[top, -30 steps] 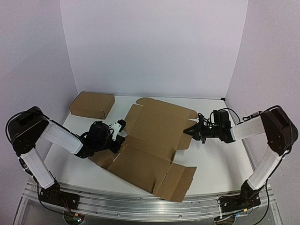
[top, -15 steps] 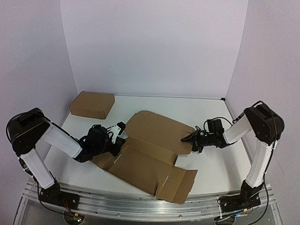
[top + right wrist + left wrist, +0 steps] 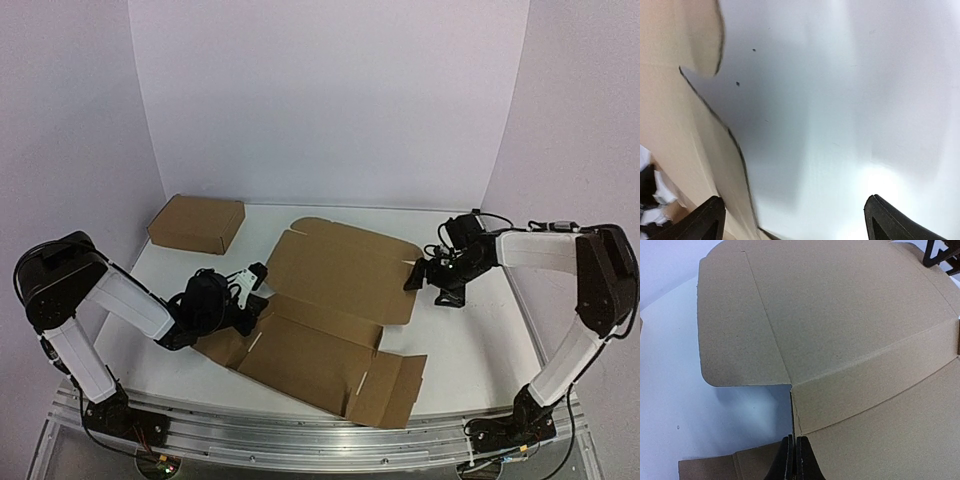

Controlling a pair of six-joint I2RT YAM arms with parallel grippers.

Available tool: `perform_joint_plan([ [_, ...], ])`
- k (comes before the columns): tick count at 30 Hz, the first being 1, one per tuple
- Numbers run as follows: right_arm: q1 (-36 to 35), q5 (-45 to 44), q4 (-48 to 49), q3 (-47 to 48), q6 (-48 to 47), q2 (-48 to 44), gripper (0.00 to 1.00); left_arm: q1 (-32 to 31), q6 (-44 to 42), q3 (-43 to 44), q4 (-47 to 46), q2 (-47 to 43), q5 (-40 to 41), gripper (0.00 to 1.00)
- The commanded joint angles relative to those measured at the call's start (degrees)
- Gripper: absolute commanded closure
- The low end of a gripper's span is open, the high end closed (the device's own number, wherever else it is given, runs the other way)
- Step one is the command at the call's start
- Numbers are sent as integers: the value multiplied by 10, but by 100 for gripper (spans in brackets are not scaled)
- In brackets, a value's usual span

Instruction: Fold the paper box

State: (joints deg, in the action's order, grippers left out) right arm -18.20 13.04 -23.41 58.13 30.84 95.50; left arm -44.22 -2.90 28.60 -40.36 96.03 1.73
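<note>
Top external view, contents as follows.

Item 1: paper box, brown die-cut cardboard, opened out across the middle of the white worktop. Its base and near flaps lie flat toward the arm bases. The round-cornered lid panel is tilted up along its crease at the far side.

Item 2: ready-made cardboard box, shallow and closed, at the rear left corner, well apart from item 1.

Item 3: left claw, low at the left edge of the paper box where the lid crease meets a side flap. Left wrist view: fingers drawn narrow, almost together, with a thin cardboard edge pinched between them.

Item 4: right claw, just beside the right edge of the lid panel. Right wrist view: fingertips spread wide and gripping nothing, with bare worktop between them and the cardboard edge running close by the left-hand tip.
</note>
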Motion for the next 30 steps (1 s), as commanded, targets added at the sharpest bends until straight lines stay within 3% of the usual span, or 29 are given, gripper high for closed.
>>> perform_joint_plan([
  [1, -2, -139, -199, 82, -158, -39, 2, -4, 4, -17, 14, 7, 2, 100],
  [4, -2, -174, -244, 124, -205, -54, 2, -4, 4, -23, 6, 4, 2, 100],
  [7, -2, -122, -244, 144, -231, -84, 2, -4, 4, -31, -4, -1, 0, 100],
  [11, -2, 33, -218, 175, -185, -77, 2, -4, 8, -40, -10, 1, -6, 100],
  [14, -2, 58, -192, 171, -140, -77, 2, -4, 31, -44, -2, 14, -11, 100],
  [17, -2, 65, -132, 106, -107, -119, 3, -5, 65, -47, 20, 17, -9, 100],
  [22, -11, 31, -116, 8, 0, -195, 9, -23, 80, -77, 0, 2, 13, 100],
  [26, -124, -26, -119, 16, 63, -188, 18, -31, 84, -87, -25, 14, 28, 100],
  [30, -230, -203, -162, 45, 189, -170, 43, -33, 75, -93, -40, 12, 25, 100],
])
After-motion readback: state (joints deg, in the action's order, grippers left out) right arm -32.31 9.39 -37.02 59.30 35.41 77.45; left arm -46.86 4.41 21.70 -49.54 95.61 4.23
